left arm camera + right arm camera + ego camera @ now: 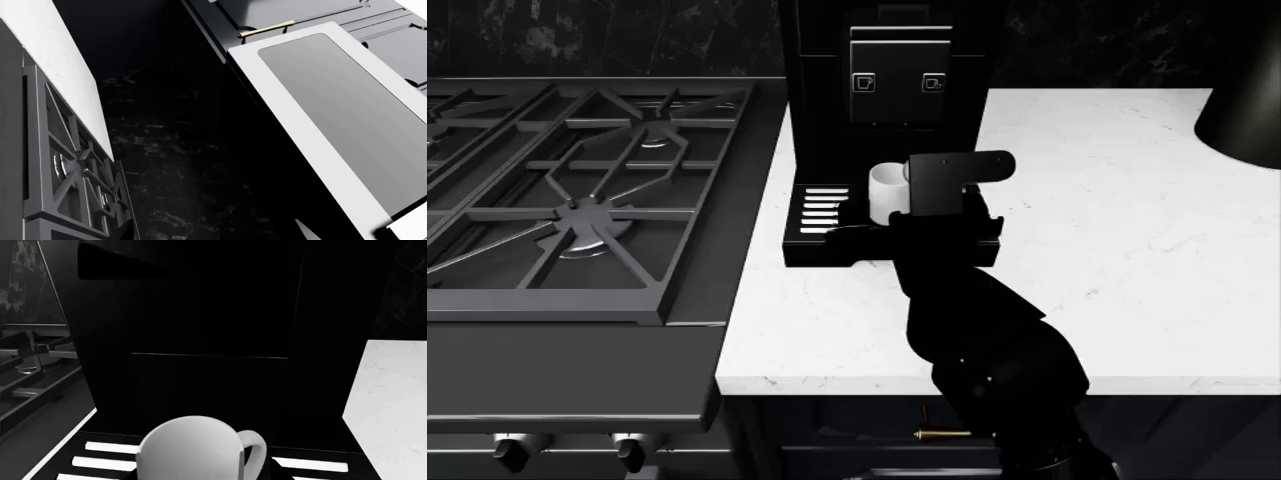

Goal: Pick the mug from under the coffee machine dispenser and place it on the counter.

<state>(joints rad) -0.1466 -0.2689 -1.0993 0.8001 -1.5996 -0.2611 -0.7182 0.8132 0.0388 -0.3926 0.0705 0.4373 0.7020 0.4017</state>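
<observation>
The white mug (886, 188) stands upright on the slotted drip tray (818, 212) of the black coffee machine (888, 60), below its two cup icons. My right gripper (910, 205) is at the mug, with the arm's black wrist covering the mug's right side. In the right wrist view the mug (190, 447) fills the near middle, its handle (257, 442) to one side, and dark fingers flank it closely. Whether they press on it does not show. My left gripper (213, 236) shows only two fingertips, wide apart and empty. The white marble counter (1121, 260) lies right of the machine.
The black gas stovetop (574, 190) with grates lies left of the counter, with knobs (510, 450) on its front. A round black vessel (1248, 100) sits at the far right. The left wrist view shows a grate (73, 170), a dark cabinet with a brass handle (265, 30) and a white panel (347, 125).
</observation>
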